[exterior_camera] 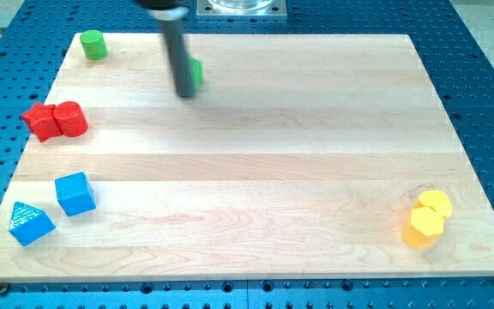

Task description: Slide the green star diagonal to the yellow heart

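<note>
Our dark rod comes down from the view's top, blurred, and my tip (pixel 186 95) rests on the pale wooden board (pixel 256 163) in its upper left part. We have no jaws to open or close here; the tip is a bare rod end and grips nothing.

Nearest to the tip: a small green block (pixel 196 71), just to the view's right of the rod and slightly above the tip. The rod covers most of it, so we cannot make out its shape or tell whether the two touch. It appears to be the task's green piece.

Next out, toward the view's left and above the tip, a green cylinder-like block (pixel 93 45) sits near the board's upper left corner.

Left of and slightly below the tip, two red blocks lie touching: a red star-like block (pixel 39 121) and a red rounded block (pixel 71 119) on its right side.

Further below and to the left, a blue cube (pixel 75 193), and near it, lower still, a blue triangular block (pixel 30 223).

Farthest from the tip, far to the view's right and low on the board, two yellow blocks touch: a yellow rounded block, perhaps the heart (pixel 436 203), and a yellow hexagonal block (pixel 424 227) just below it. These lie well apart from the green block by the tip.
</note>
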Robot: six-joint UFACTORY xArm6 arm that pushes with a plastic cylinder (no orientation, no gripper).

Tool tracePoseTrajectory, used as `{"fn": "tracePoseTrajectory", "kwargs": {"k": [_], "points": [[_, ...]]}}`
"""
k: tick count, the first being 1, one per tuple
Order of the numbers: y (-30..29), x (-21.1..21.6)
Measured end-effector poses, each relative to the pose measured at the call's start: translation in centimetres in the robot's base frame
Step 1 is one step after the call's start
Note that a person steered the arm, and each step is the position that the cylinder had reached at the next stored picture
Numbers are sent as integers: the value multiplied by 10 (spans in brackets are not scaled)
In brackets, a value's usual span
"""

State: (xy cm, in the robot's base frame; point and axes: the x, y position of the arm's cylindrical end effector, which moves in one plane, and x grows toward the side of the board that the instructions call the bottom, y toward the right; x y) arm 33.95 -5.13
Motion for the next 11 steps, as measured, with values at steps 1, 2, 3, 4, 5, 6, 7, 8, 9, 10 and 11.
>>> {"fn": "tracePoseTrajectory", "kwargs": {"k": [1, 2, 3, 4, 5, 6, 7, 8, 9, 10, 11], "points": [[-44, 1], [-92, -9], [-69, -48], [-7, -50], [94, -17], [146, 7], [105, -32], [55, 4], [90, 19], [156, 19], [155, 13]]}}
